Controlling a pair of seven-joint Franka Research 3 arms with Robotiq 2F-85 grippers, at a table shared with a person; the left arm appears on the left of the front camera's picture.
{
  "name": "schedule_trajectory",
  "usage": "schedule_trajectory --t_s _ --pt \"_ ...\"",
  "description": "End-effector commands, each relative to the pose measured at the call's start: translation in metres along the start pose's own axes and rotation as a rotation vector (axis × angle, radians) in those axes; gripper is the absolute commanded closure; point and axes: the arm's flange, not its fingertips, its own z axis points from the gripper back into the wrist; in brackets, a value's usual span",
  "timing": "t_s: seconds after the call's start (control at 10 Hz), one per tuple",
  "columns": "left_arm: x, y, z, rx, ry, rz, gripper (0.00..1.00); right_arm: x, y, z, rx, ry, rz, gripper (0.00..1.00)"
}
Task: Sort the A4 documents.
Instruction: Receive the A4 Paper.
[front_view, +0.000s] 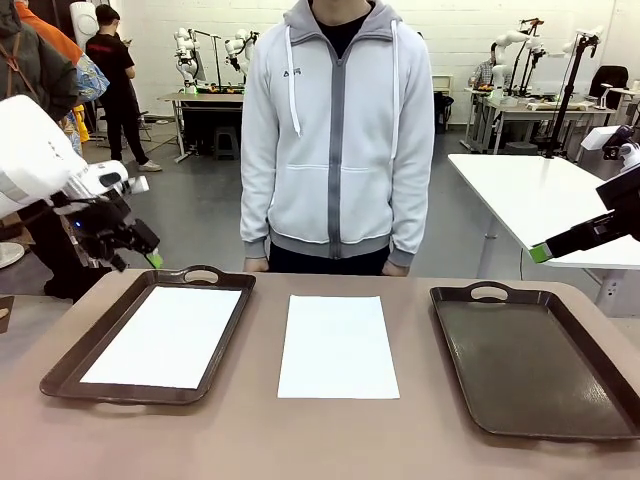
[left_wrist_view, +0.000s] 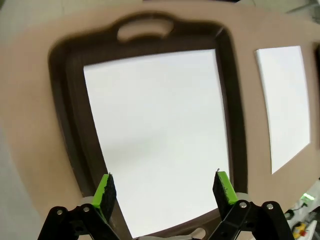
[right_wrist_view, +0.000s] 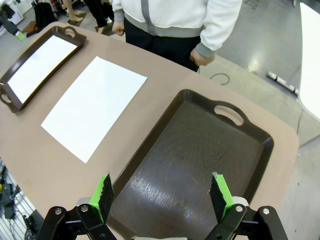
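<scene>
A: Left gripper (left_wrist_view: 164, 186) and right gripper (right_wrist_view: 162, 192) hang with fingers apart, empty. And below us?

B: One sheet (front_view: 165, 335) lies in the left tray (front_view: 120, 394), another sheet (front_view: 337, 345) flat on the table (front_view: 250, 440) between the trays. Likely light, floppy, slippery: we'd pinch an edge.

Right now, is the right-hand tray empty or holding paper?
Empty. The right tray is bare dark brown inside, from rim to rim; the nearest sheet lies flat on the table beside it.
</scene>
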Motion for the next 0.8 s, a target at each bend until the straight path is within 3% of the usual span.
schedule_trajectory --t_s 0.0,0.4,0.6,0.7 --pt "-0.042 -0.013 0.036 -0.084 -0.173 -0.164 0.0 0.0 0.0 -0.001 0.006 0.0 0.0 0.0" --pt "-0.066 -0.07 0.094 -0.059 -0.318 -0.558 0.0 0.0 0.0 -0.001 0.006 0.0 0.0 0.0" --pt "-0.068 -0.093 0.101 -0.026 -0.326 -0.631 0.0 0.0 0.0 -0.001 0.006 0.0 0.0 0.0" --pt "-0.073 -0.098 0.103 -0.005 -0.333 -0.607 0.0 0.0 0.0 -0.001 0.006 0.0 0.0 0.0"
